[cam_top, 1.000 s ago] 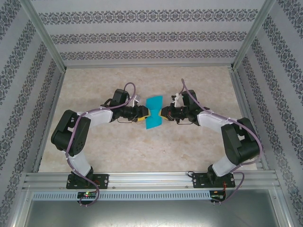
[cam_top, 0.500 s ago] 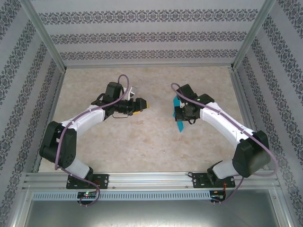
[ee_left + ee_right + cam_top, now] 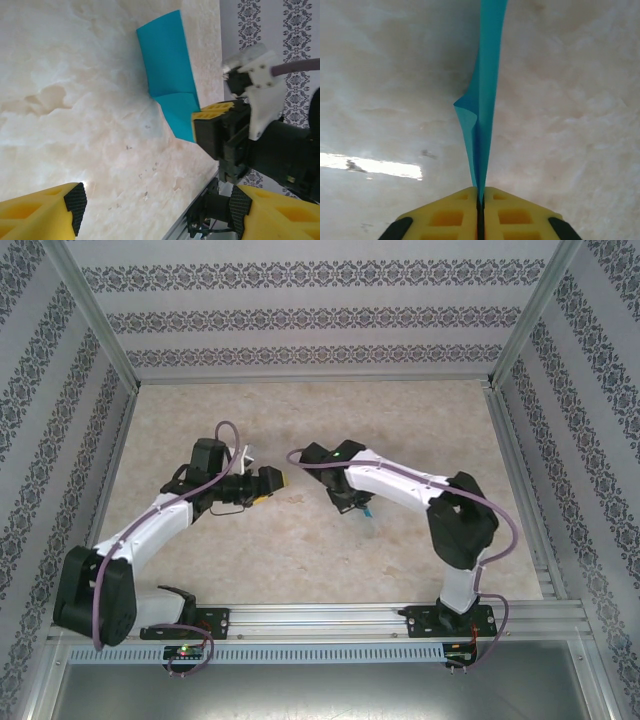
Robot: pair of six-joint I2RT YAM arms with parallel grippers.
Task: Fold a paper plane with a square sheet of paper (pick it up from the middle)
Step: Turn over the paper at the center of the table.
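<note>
The square sheet of paper is teal-blue and folded into a narrow shape with a kink partway along. My right gripper is shut on one end of it, and the rest sticks out edge-on over the table. From above, the paper peeks out beside the right gripper near the table's middle. My left gripper stands a short way to its left, apart from the paper. In the left wrist view the left gripper is open and holds nothing, and the paper lies beyond it.
The marble-look table top is walled on three sides by patterned panels. An aluminium rail carrying both arm bases runs along the near edge. Metal posts stand at the back corners.
Both grippers held the paper between them a second ago. The left gripper has let go, opened and drawn back left. The right gripper has swung the folded paper round near the middle.
</note>
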